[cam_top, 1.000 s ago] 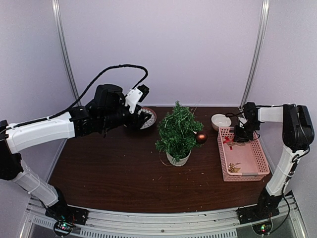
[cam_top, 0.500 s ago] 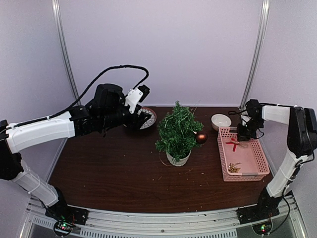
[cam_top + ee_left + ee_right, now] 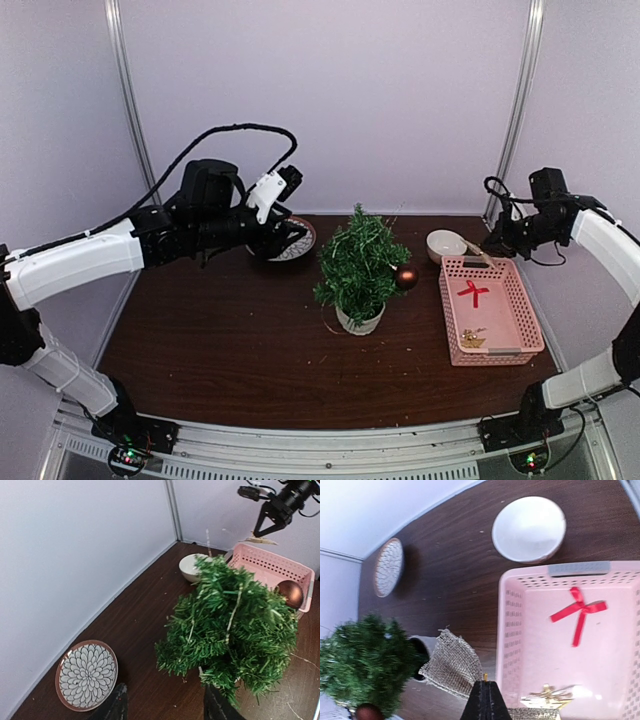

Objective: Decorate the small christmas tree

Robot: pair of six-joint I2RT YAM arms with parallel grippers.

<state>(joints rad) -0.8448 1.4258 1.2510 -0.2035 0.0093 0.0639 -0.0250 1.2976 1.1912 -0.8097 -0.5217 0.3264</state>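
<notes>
The small christmas tree [image 3: 358, 262] stands upright in its white pot [image 3: 360, 321] about midway across the table [image 3: 220, 350], a little toward the back wall, and it sits between my two grippers. A brown ball [image 3: 406, 277] lies against its needles on the right side; I cannot tell whether it hangs there or rests lower down. To the right of the tree, near the table's right edge, is the pink basket [image 3: 447, 315], with a red ribbon bow [image 3: 473, 292] in its far half and some gold trinkets [image 3: 472, 340] at its near end. A white bowl [image 3: 446, 244] stands just beyond the basket's far left corner. My right gripper [image 3: 485, 690] hangs in the air over that far end of the basket, its fingers pressed together and pinching a burlap piece [image 3: 451, 662] that dangles below them. My left gripper [image 3: 165, 700] is over the far left part of the table, fingers spread with nothing between them, above a patterned plate [image 3: 87, 674] that lies close to the wall. The tree's branches block the straight line from my left gripper to the basket. Walls close in the back and both sides, with a metal upright [image 3: 520, 100] in the far right corner beside my right arm. The broadest stretch of bare wood runs from the pot to the near edge.
</notes>
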